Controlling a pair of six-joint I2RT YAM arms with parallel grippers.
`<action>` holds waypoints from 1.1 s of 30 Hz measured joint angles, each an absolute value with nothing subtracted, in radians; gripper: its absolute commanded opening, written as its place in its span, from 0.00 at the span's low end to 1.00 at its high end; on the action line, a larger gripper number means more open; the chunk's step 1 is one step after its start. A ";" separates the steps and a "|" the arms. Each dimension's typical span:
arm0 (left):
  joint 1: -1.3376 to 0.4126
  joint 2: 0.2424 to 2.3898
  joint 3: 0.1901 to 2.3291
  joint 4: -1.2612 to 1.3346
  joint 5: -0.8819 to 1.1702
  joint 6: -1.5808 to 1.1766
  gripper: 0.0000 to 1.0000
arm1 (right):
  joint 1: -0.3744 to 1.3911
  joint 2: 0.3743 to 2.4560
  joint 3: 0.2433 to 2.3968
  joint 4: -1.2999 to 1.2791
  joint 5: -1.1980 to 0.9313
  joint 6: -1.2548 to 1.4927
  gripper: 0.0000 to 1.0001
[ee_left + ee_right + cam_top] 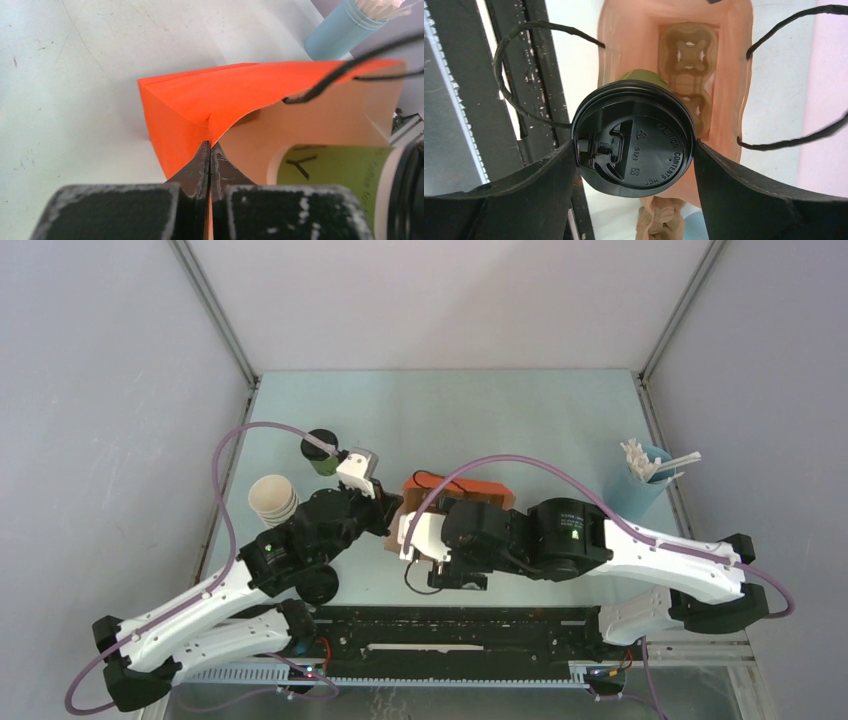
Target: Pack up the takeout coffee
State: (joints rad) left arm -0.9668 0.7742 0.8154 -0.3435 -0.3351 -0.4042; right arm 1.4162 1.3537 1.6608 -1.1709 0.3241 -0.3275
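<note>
My right gripper [634, 150] has hold of a takeout coffee cup [646, 127], olive-green with a black lid, one finger against each side of the lid. It holds the cup in the mouth of the orange paper bag [724, 75], above a cardboard cup carrier [689, 55] on the bag's floor. My left gripper [210, 150] is shut on the bag's rim [200, 100]; the held cup [340, 175] shows beside it. In the top view both grippers [388, 518] [425, 540] meet at the bag [470, 490]. A second lidded cup [322, 452] stands at the back left.
A lidless stack of cups [272, 498] stands left of my left arm. A loose black lid [318, 585] lies near the front edge. A blue holder with white stirrers [645, 475] stands at the right. The bag's black cord handles [794, 140] hang loose.
</note>
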 measured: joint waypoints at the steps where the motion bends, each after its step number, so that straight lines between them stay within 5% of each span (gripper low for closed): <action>1: -0.967 0.770 0.815 -0.347 -0.342 -0.409 0.00 | 1.430 1.355 1.661 -1.179 0.323 -0.318 0.54; 33: -1.023 0.770 0.812 -0.348 -0.394 -0.471 0.00 | 1.279 1.441 1.411 -1.014 0.365 -0.502 0.54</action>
